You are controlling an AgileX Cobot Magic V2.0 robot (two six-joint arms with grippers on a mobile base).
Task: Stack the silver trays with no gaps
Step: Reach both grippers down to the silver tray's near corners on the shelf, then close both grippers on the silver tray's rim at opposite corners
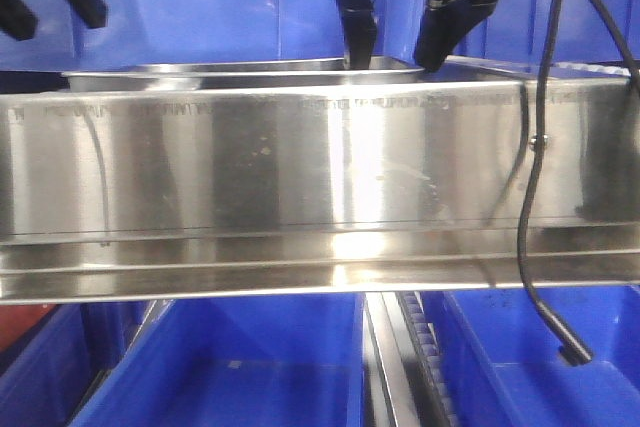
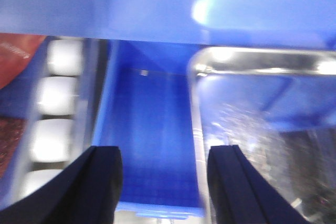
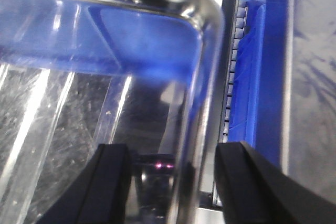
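Note:
A mirror-shiny silver tray (image 1: 200, 73) lies behind the steel rail, and only its rim shows in the front view. My right gripper (image 1: 393, 59) hangs open at the tray's right end. In the right wrist view the gripper (image 3: 173, 150) straddles the tray's right wall (image 3: 206, 66), one finger (image 3: 113, 182) inside the pan and the other outside it. My left gripper (image 1: 57, 25) is up at the far left, also open. In the left wrist view it (image 2: 165, 182) hovers over a blue bin floor, with the tray's left rim (image 2: 196, 124) just inside its right finger (image 2: 233, 187).
A long steel shelf rail (image 1: 300, 177) fills the foreground, crossed by a black cable (image 1: 530, 247). Blue bins (image 1: 250, 367) sit below it, another blue bin (image 2: 152, 119) left of the tray. White rollers (image 2: 55, 103) run further left; a roller strip (image 3: 233, 77) runs right of the tray.

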